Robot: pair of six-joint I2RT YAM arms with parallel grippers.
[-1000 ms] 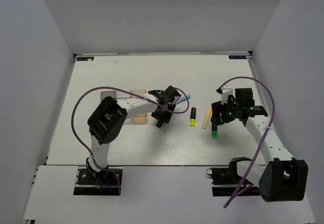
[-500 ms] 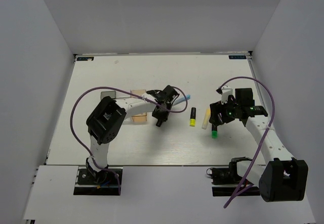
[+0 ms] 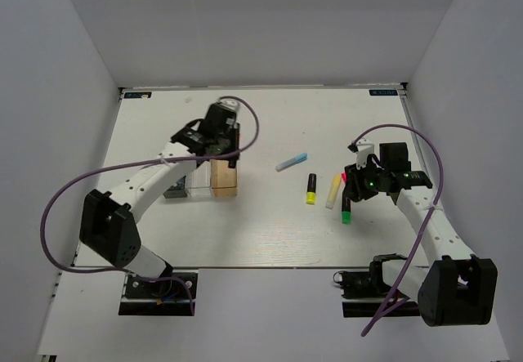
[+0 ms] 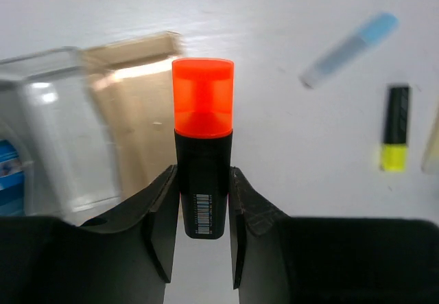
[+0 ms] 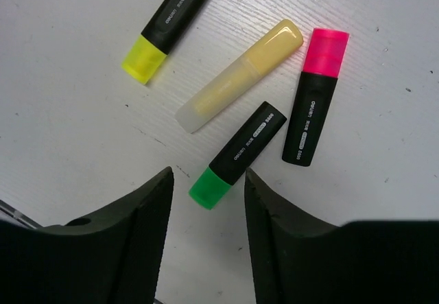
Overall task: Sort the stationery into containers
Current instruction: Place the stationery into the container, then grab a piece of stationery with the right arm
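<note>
1. Amber-tan bin (image 3: 225,179) ends a joined row seen from above, and the left gripper (image 3: 219,137) hangs just beyond it. Well right of that bin lie a pale blue stick (image 3: 292,162), a yellow-capped marker (image 3: 311,189) and a cream stick (image 3: 333,191), with the right gripper (image 3: 359,184) near them.
2. Left wrist view: jaws clamp an orange-capped marker (image 4: 202,112), held over the amber-tan bin's right edge.
3. Right wrist view: jaws spread apart above a green-capped marker (image 5: 239,154), with a pink-capped marker (image 5: 315,96) just beside it.

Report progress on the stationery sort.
Done: little; a blue item lies in the grey bin. In hand: left tool shut on the orange-capped black marker near the amber-tan bin. Remaining: pale blue stick, yellow-capped marker, cream stick, green-capped marker and pink-capped marker on the white table; right tool open over the green one.
</note>
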